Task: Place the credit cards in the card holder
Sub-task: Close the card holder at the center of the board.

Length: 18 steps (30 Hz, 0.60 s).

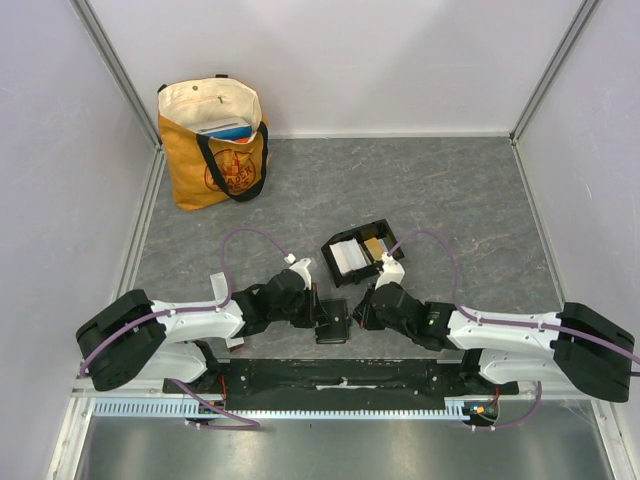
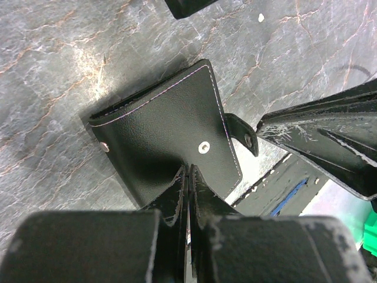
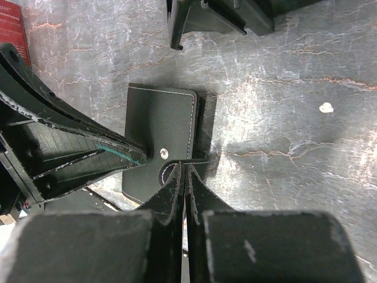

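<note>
Up front, L gripper (image 2: 188, 177) & R gripper (image 3: 185, 168) angle inward, each shut empty by wallet (image 2: 165, 130).

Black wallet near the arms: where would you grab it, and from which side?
Probably its thin edge or the snap tab sticking out, approached from the side, level with the table. The black wallet is broad and flat, so only an edge is thin enough to pinch.

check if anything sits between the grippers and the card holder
Nothing visible. The left gripper and right gripper are both shut empty by the black wallet; only bare table separates it from the card holder.
</note>
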Tool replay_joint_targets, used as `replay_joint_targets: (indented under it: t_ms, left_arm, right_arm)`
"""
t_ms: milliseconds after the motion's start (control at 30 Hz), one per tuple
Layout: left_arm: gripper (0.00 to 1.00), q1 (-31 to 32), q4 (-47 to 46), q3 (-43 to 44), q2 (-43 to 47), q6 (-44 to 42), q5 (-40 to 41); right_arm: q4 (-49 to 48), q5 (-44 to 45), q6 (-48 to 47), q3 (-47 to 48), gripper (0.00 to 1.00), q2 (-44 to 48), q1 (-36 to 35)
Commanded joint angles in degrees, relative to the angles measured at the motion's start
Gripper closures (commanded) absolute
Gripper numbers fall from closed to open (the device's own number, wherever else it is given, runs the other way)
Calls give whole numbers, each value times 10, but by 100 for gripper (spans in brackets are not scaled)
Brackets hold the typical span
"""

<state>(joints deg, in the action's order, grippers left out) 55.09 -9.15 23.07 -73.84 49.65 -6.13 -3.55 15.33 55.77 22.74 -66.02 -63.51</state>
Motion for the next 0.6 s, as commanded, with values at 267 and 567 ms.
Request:
replay_joint_targets:
  t_ms: [267,567]
  left_arm:
    - [98,3,25,-3,31,-27,21]
    - [98,3,43,10,52,-32,25]
  right_arm:
    - [34,36,3,-6,94,33,1]
    - [71,49,-7,7,92,54,1]
